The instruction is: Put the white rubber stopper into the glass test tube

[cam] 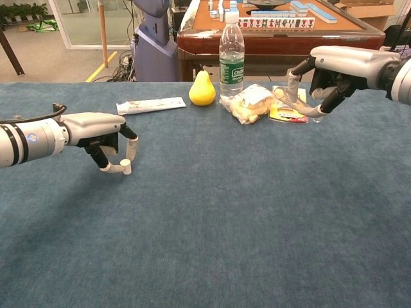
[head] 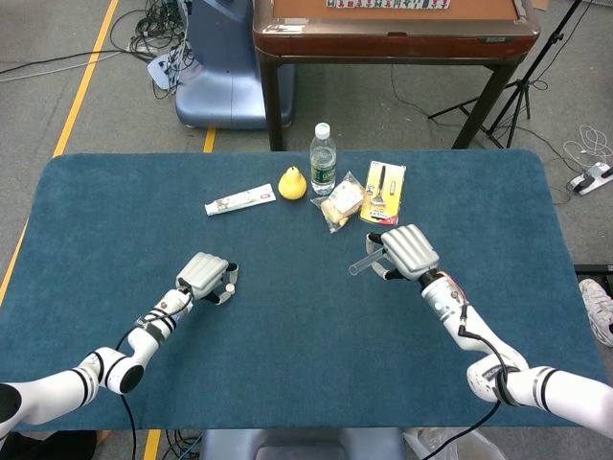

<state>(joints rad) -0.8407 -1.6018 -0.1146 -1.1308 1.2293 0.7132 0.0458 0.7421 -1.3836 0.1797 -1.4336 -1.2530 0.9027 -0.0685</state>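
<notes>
The white rubber stopper [cam: 126,167] [head: 230,287] is low at the blue tablecloth, left of centre. My left hand [cam: 96,127] [head: 203,273] is over it, pinching it between the thumb and a finger. My right hand [cam: 340,63] [head: 410,251] is raised on the right side and holds the glass test tube [cam: 297,104] [head: 362,265], which slants up to the left with its free end pointing toward the table's middle. The two hands are far apart.
Along the far side stand a water bottle [head: 323,158], a yellow pear [head: 292,182], a toothpaste tube [head: 239,200], a clear snack bag [head: 341,202] and a yellow card package [head: 384,192]. A brown table [head: 393,34] stands behind the blue one.
</notes>
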